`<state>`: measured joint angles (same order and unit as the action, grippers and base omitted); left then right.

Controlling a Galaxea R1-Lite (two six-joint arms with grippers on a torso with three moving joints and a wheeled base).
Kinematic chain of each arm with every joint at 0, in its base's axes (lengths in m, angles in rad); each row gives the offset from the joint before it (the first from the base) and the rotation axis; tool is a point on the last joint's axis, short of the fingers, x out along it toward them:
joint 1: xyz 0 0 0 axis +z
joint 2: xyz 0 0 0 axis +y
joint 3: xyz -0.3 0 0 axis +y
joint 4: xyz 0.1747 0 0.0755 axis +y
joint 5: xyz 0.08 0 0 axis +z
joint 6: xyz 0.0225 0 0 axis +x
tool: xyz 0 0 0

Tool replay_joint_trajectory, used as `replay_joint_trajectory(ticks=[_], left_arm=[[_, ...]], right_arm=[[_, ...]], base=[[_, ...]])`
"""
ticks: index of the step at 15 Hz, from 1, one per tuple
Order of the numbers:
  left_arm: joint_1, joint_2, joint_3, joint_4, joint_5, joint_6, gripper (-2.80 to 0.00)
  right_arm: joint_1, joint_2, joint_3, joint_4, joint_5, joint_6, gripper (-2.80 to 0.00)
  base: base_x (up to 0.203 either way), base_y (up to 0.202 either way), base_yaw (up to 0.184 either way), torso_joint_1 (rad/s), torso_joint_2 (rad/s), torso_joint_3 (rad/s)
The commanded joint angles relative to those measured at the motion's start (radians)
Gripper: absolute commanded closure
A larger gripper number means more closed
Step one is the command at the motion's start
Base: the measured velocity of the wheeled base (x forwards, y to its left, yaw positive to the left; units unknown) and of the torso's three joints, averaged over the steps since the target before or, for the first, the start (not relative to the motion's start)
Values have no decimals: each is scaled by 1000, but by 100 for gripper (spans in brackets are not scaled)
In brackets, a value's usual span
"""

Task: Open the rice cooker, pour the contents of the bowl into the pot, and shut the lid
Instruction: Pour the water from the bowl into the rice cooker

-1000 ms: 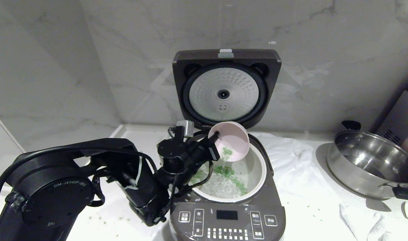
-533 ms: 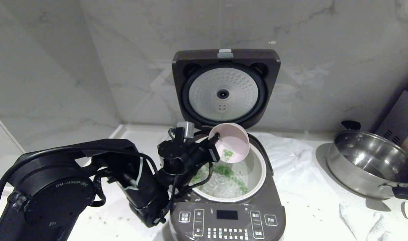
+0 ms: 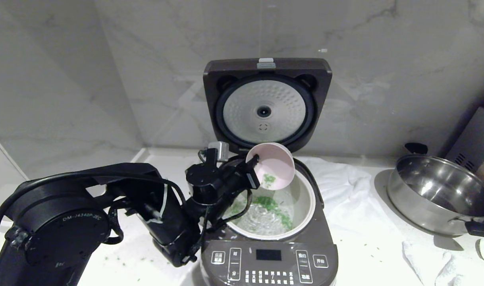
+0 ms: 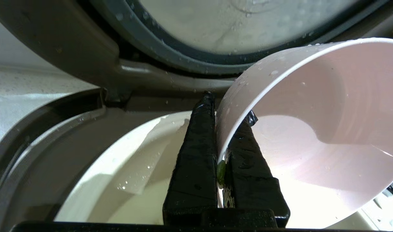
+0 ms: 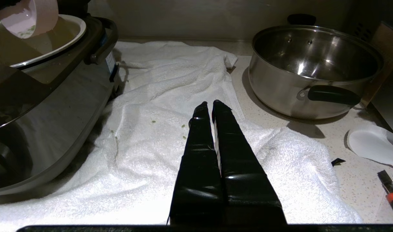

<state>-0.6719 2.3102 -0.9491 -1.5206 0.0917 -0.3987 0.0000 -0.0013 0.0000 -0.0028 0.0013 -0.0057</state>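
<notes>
Marble wall close behind lid (image 3: 265,105) — left hand (image 3: 253,171) pinches bowl (image 3: 274,167) rim.

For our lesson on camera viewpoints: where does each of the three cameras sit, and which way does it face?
Head view: high up, facing down at the open rice cooker; left arm shows.
Left wrist view: behind the left end effector, shut on the tilted bowl over the pot.
Right wrist view: behind the shut right end effector, over a white towel, facing a steel pan.
All share the bowl.
</notes>
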Motion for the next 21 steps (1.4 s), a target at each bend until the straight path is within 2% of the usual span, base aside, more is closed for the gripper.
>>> replay_joint_trajectory(ticks=[1, 3, 7, 9, 18, 21], left_arm=[[21, -8, 1, -9, -1, 24, 0], [44, -13, 2, -9, -4, 112, 0], [58, -80, 2, -9, -7, 208, 0], [56, -120, 10, -9, -10, 277, 0], [54, -160, 9, -9, -9, 291, 0], [56, -138, 8, -9, -5, 334, 0]], right_arm=[[0, 0, 2, 0, 0, 0, 0], [0, 0, 2, 0, 0, 0, 0], [0, 0, 2, 0, 0, 0, 0], [0, 0, 2, 0, 0, 0, 0], [0, 0, 2, 0, 0, 0, 0], [0, 0, 2, 0, 0, 0, 0]], base=[[0, 0, 0, 0, 0, 0], [0, 0, 0, 0, 0, 0], [0, 0, 0, 0, 0, 0], [0, 0, 0, 0, 0, 0], [0, 0, 0, 0, 0, 0], [0, 0, 0, 0, 0, 0]])
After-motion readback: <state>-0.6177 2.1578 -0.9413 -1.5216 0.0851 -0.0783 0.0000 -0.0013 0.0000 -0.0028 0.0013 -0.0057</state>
